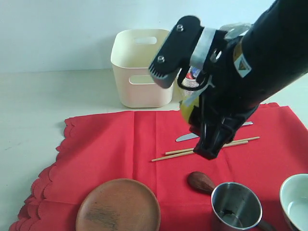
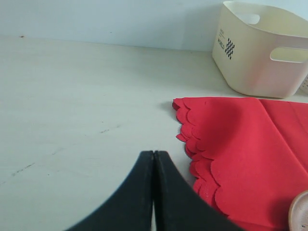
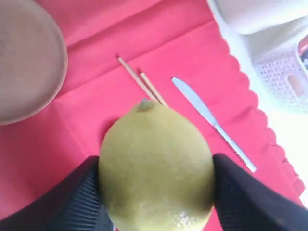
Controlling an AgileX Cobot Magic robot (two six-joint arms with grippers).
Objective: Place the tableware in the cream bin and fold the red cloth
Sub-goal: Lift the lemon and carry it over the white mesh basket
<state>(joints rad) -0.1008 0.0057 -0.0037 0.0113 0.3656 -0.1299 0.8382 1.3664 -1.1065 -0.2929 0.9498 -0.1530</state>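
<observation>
Clasping lemon, right claw

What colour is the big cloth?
The cloth is bright red, clearest in the exterior view.

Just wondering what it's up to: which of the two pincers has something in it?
The right pincer, the one over the red cloth: it clamps a yellow-green lemon. The left pincer is shut with nothing in it.
</observation>
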